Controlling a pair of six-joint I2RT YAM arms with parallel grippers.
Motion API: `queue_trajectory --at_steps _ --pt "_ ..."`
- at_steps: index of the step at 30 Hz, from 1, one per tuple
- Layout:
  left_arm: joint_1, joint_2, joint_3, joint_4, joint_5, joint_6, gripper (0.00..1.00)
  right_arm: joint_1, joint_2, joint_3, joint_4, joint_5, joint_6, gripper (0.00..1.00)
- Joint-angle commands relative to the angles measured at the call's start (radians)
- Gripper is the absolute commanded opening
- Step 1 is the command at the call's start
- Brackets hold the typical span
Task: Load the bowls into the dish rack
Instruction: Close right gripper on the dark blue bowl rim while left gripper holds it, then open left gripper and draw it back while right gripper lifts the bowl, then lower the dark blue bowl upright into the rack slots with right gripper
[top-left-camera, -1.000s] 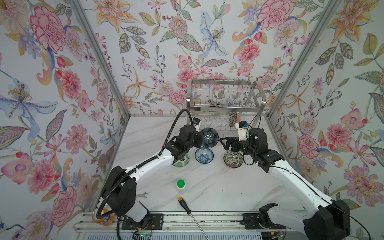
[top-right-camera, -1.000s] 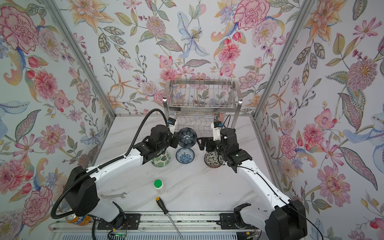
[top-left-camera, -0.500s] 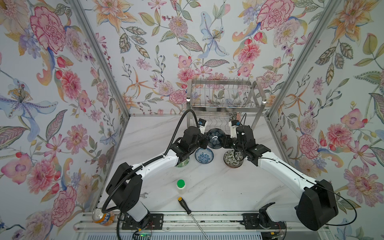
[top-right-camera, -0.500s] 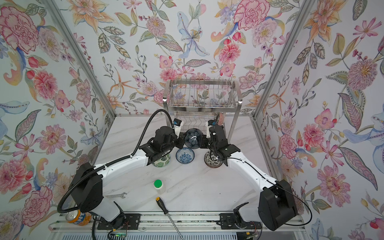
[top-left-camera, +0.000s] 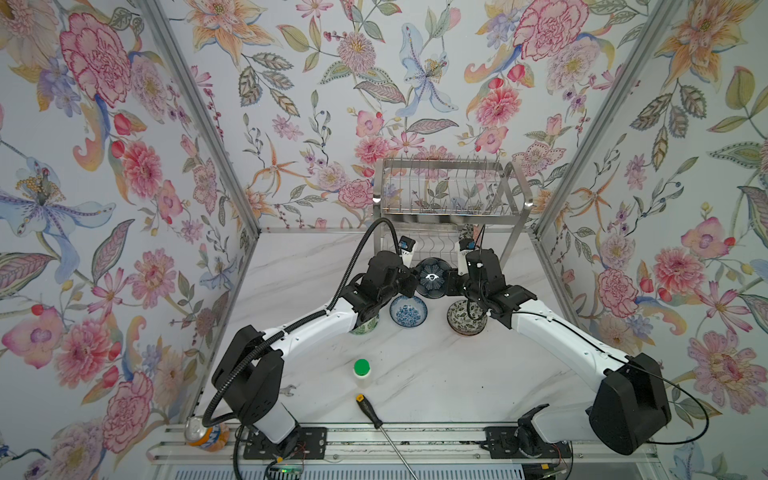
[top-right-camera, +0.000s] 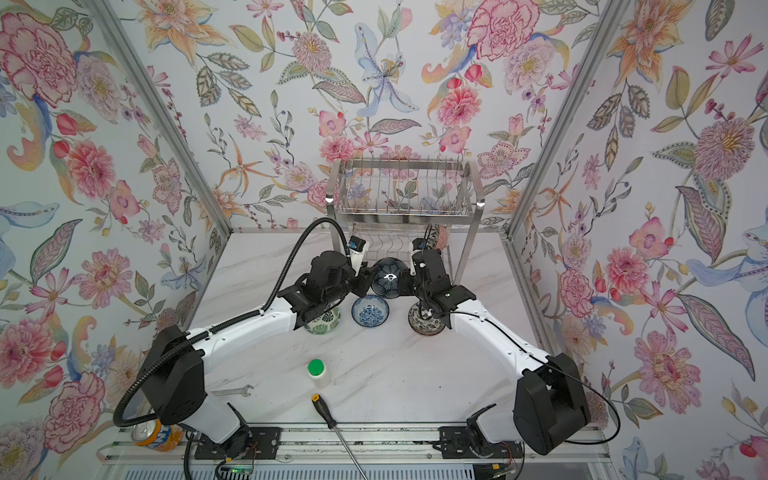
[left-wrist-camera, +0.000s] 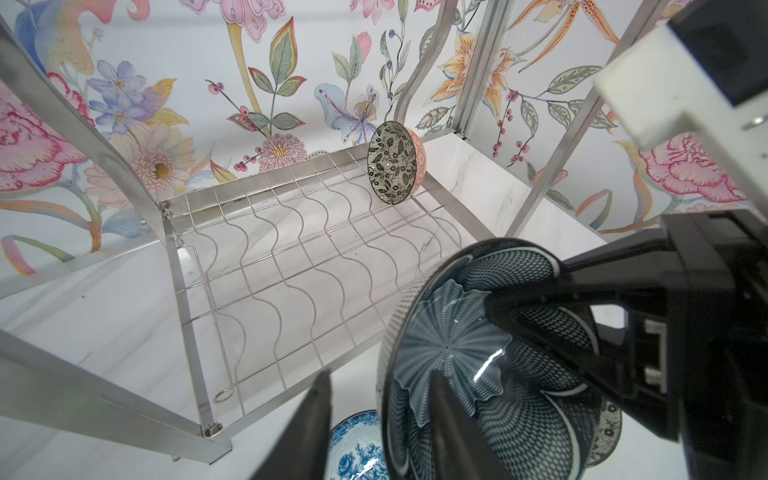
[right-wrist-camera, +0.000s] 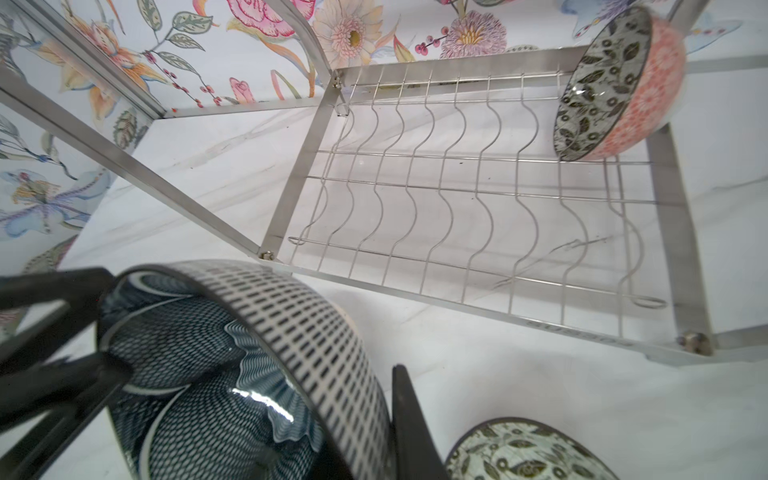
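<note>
Two hands share a navy bowl (top-left-camera: 432, 277) by the dish rack (top-left-camera: 446, 195): right hand (top-left-camera: 451, 281) clamps the rim, left hand (left-wrist-camera: 380, 384) parted for handover

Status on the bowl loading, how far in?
Done: one pink-sided black-and-white floral bowl stands on edge on the steel wire dish rack, lower shelf. In hand: dark navy petal bowl, pinched by the right gripper; the left gripper is open around its rim. To go: blue floral bowl, green leaf bowl and another black-and-white floral bowl on the marble table.
</note>
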Motion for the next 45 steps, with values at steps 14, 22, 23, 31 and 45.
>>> queue_trajectory --at_steps 14,22,23,31,45 --pt "0.158 -0.247 -0.067 -0.237 -0.118 0.114 0.99 0.02 0.129 0.158 -0.052 0.758 -0.377 0.0" --pt "0.185 -0.307 -0.132 -0.245 -0.145 0.104 0.99 0.025 0.288 0.222 -0.002 0.939 -0.459 0.0" --pt "0.189 -0.313 -0.141 -0.243 -0.141 0.103 0.99 0.024 0.299 0.224 0.005 0.949 -0.465 0.0" --pt "0.212 -0.339 -0.178 -0.23 -0.119 0.097 0.99 0.023 0.402 0.236 0.102 1.072 -0.536 0.0" --pt "0.228 -0.349 -0.195 -0.239 -0.103 0.099 0.99 -0.023 0.548 0.244 0.487 1.153 -0.842 0.0"
